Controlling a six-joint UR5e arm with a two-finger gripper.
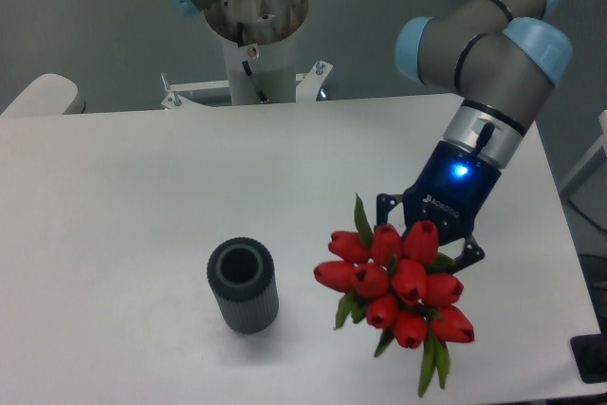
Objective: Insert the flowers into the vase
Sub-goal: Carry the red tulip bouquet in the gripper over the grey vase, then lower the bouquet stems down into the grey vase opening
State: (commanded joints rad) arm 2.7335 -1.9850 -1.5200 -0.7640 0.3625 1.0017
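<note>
Gripper [425,236] is clamped on the flowers [394,277], holding them by the stems; fingertips are mostly buried behind the buds, so contact is judged from the bunch hanging off it above the table [114,215]. Buds face the camera, leaves trail down toward the lower right. Flowers are right of the vase [243,285], apart from it, not over its mouth yet. Vase stands upright, mouth open and nothing in it.

Step in hand: carrying the bunch across to the vase; insertion not begun.

Risks:
- Bunch looks wider than the vase mouth, so only the stems can go in. If the stem end is off-centre on descent it may catch the rim and tip or shove the vase, which looks light and unfixed.
- Flowers seem tilted; stems need to point down before lowering or they will miss the opening.
- Soft stems could slip or bend in the grip.
- Leaves may snag on the rim.

Hidden: stem ends are behind the buds and gripper, so their length and direction cannot be told. Height of flowers above the table is hard to judge. Vase interior is dark, depth unclear.
</note>
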